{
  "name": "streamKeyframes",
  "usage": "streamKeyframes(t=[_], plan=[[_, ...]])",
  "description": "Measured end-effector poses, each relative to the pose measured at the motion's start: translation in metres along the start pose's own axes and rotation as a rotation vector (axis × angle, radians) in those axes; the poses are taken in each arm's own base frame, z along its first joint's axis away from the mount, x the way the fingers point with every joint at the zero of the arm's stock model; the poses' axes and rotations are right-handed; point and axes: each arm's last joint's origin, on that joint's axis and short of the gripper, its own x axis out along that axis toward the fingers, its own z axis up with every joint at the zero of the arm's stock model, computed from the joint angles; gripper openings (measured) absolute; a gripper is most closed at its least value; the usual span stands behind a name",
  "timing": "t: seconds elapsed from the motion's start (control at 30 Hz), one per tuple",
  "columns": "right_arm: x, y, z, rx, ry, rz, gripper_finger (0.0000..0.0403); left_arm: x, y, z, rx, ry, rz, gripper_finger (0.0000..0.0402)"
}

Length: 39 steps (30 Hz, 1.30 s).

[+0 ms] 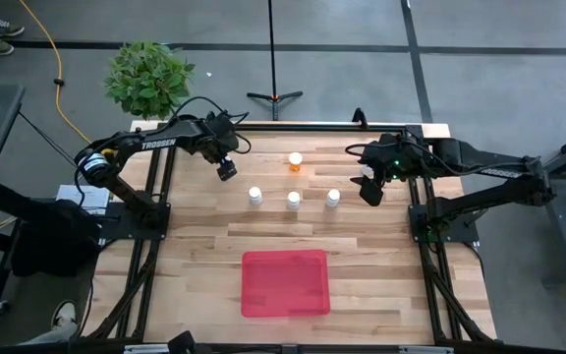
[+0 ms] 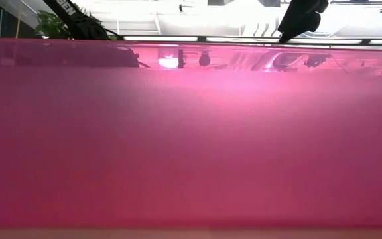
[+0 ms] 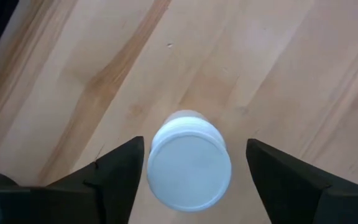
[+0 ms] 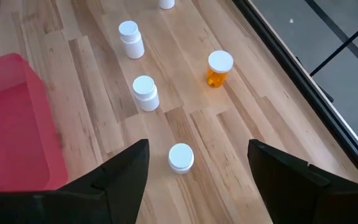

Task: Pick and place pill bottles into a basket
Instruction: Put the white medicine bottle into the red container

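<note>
My left gripper (image 1: 226, 169) is open left of the table's middle, pointing down, and hides a white pill bottle in the high view. In the left wrist view the bottle (image 3: 190, 167) stands upright on the table between my open fingers, with a clear gap to one finger (image 3: 278, 177) and almost none to the other (image 3: 120, 174). My right gripper (image 1: 371, 192) is open and empty above the table at the far right. Three white bottles (image 1: 254, 196) (image 1: 293, 200) (image 1: 332, 198) stand in a row mid-table. The orange bottle (image 1: 295, 160) stands behind them. The red basket (image 1: 285, 283) lies near the front. My left gripper stands from above, fingers pointing down, on either side of the white bottle's cap (image 3: 166, 163). One finger (image 3: 129, 168) is right beside the cap's edge; whether it touches, I cannot tell. The bottle stands upright on the table.
The right wrist view shows the row of white bottles (image 4: 145, 92), the orange bottle (image 4: 219, 68) and the basket's corner (image 4: 11, 118). The basket's red wall (image 2: 191, 146) fills the low view. Bare wood lies between the bottles and the basket. A potted plant (image 1: 149, 77) stands beyond the table's far left corner.
</note>
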Motion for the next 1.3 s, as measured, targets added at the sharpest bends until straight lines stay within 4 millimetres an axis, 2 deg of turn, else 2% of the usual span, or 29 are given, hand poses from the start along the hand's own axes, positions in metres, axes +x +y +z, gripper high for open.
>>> streamKeyframes(t=[0.47, 0.7, 0.87, 1.03, 1.3], plan=[[0.0, 0.0, -0.001, 0.004, 0.007, -0.004, 0.0264, -0.001, -0.001, -0.001, -0.029, 0.012, -0.04, 0.0205], [0.0, 0.0, -0.001, 0.004, 0.005, -0.009, 0.0263, -0.002, -0.002, -0.003, -0.059, 0.026, -0.074, 0.0205], [0.0, 0.0, -0.001, 0.005, 0.006, -0.009, 0.0263, -0.009, -0.005, -0.001, -0.071, 0.058, -0.169, 0.0201], [0.0, 0.0, -0.001, 0.005, 0.005, -0.011, 0.0263, -0.023, -0.006, 0.009, -0.056, 0.036, -0.269, 0.0201], [0.0, 0.0, -0.001, 0.017, 0.005, -0.011, 0.0263, -0.054, -0.004, 0.036, -0.016, -0.079, -0.359, 0.0198]])
